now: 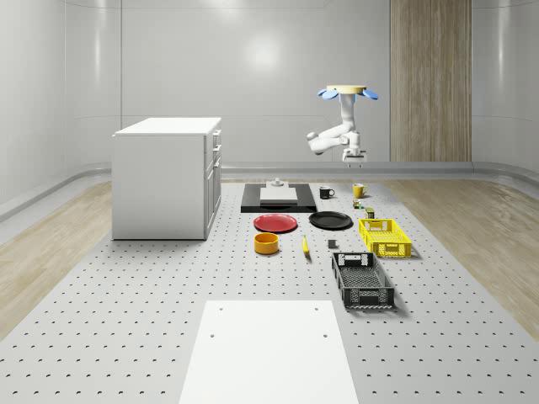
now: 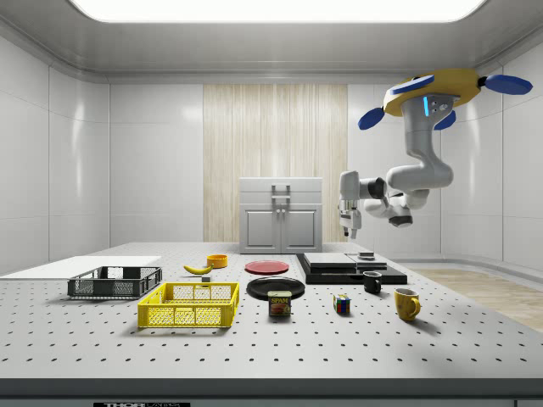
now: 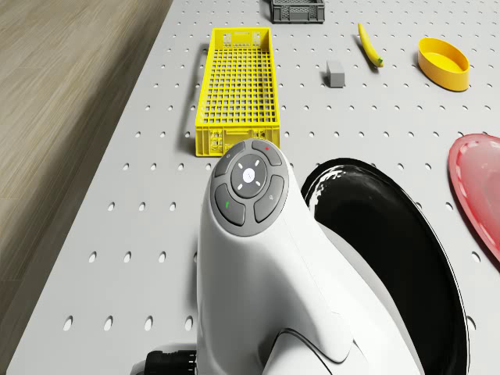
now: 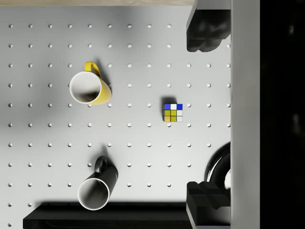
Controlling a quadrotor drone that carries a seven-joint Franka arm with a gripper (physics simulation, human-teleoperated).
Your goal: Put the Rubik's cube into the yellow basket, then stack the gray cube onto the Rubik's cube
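High above the bench (image 1: 126, 337), the drone (image 2: 441, 93) hovers with released fingers (image 4: 205, 31) over the Rubik's cube (image 4: 172, 112); a drifting descent could knock the yellow mug (image 4: 90, 88).

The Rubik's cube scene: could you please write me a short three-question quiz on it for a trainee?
1. True or false: the Rubik's cube already lies in the yellow basket.
2. The end effector is: A) shut on a mug; B) open, hanging under the hovering drone above the table; C) resting inside a basket.
3. Fill in: the gray cube sits on the ___.

Key: 1 false; 2 B; 3 table.
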